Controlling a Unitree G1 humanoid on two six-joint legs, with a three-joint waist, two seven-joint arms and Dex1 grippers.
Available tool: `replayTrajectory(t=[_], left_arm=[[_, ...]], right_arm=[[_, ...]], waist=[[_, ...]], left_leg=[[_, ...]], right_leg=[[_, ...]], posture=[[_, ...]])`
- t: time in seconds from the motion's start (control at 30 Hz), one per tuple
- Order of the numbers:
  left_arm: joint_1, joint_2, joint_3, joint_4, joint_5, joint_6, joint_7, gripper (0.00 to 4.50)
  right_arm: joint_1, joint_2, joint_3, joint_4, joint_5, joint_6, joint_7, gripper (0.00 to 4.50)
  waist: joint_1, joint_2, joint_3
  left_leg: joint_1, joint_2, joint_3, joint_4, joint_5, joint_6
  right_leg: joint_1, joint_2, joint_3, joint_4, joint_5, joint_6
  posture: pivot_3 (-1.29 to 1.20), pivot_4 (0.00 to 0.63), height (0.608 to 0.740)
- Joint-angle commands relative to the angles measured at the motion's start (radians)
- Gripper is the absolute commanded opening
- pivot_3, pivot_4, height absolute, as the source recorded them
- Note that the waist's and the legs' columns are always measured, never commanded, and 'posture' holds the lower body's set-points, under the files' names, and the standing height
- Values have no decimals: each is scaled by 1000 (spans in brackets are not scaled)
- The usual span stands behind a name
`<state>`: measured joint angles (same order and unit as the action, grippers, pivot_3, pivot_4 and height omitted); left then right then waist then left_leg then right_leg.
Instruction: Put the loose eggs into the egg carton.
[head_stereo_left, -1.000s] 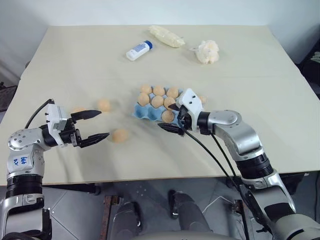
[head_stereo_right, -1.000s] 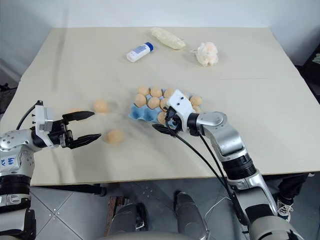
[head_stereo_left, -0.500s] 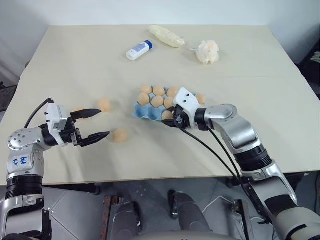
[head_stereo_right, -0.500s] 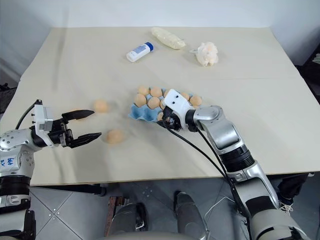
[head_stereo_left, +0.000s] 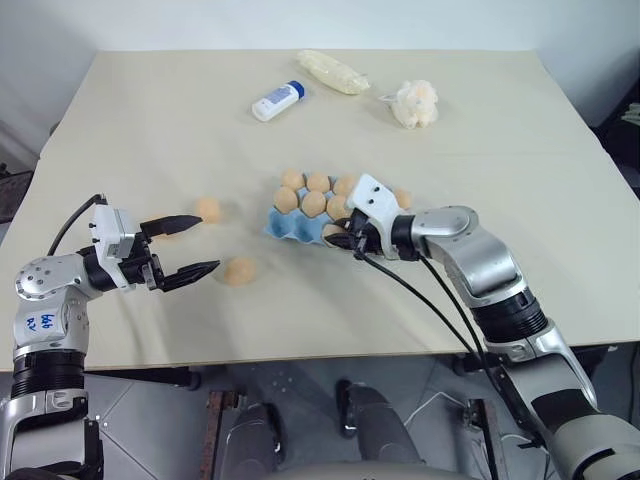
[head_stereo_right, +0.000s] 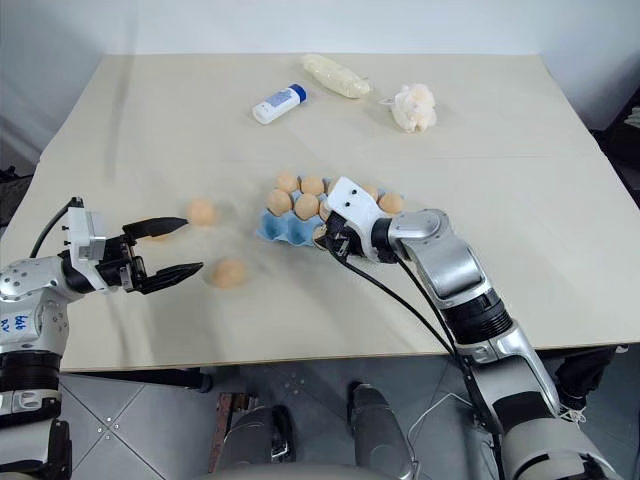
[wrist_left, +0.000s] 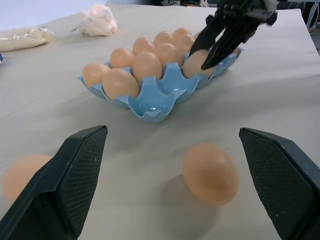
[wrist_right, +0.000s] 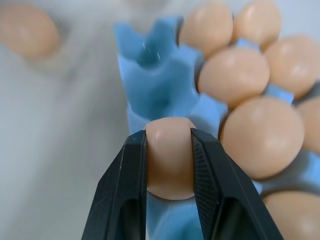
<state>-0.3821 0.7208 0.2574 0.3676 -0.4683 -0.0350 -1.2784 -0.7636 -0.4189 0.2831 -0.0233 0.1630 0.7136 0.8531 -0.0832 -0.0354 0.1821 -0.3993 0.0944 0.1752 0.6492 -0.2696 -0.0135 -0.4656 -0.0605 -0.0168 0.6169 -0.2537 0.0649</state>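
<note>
The light blue egg carton (head_stereo_left: 288, 224) lies mid-table with several tan eggs in its cups. My right gripper (head_stereo_left: 338, 238) is at the carton's near edge, shut on one egg (wrist_right: 168, 160) that sits over a front cup; its two black fingers (wrist_right: 130, 175) press the egg's sides. The left wrist view shows that same grip partway along the carton's (wrist_left: 150, 102) near edge. Three loose eggs lie on the table to the carton's left, two (head_stereo_left: 208, 209) farther and one (head_stereo_left: 239, 271) nearer. My left gripper (head_stereo_left: 208, 243) hovers close by them, open and empty.
At the far side of the table lie a white bottle with a blue cap (head_stereo_left: 277, 101), a pale yellow bag (head_stereo_left: 333, 72) and a white tissue wad (head_stereo_left: 416, 103). Black cables hang from my right wrist over the table's front edge (head_stereo_left: 300, 352).
My right gripper has gone from open to shut on the egg at the carton's near edge. The left gripper has stayed open and in place.
</note>
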Motion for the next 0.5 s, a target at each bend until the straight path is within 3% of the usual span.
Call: replayTrajectory(t=[0.03,0.2,0.5], left_arm=[[4,0,24,-32,-22,-8,6,4500],[7,-6,24,-37,-24,-9,12,4500],[3,-13,22,-37,-23,-7,16,4500]], right_arm=[[-29,-1,-75,-79,61,27,4,882],[-21,-29,-96,-120,81,61,-2,882],[53,-200,-116,-175,90,93,40,882]], waist=[[0,0,0],[1,0,0],[6,0,0]], left_leg=[[0,0,0,0,0,0],[0,0,0,0,0,0],[-3,-1,-1,1,0,0]], right_leg=[[0,0,0,0,0,0],[0,0,0,0,0,0],[-1,-1,-2,-2,0,0]], posture=[[0,150,740],[0,150,740],[0,150,740]])
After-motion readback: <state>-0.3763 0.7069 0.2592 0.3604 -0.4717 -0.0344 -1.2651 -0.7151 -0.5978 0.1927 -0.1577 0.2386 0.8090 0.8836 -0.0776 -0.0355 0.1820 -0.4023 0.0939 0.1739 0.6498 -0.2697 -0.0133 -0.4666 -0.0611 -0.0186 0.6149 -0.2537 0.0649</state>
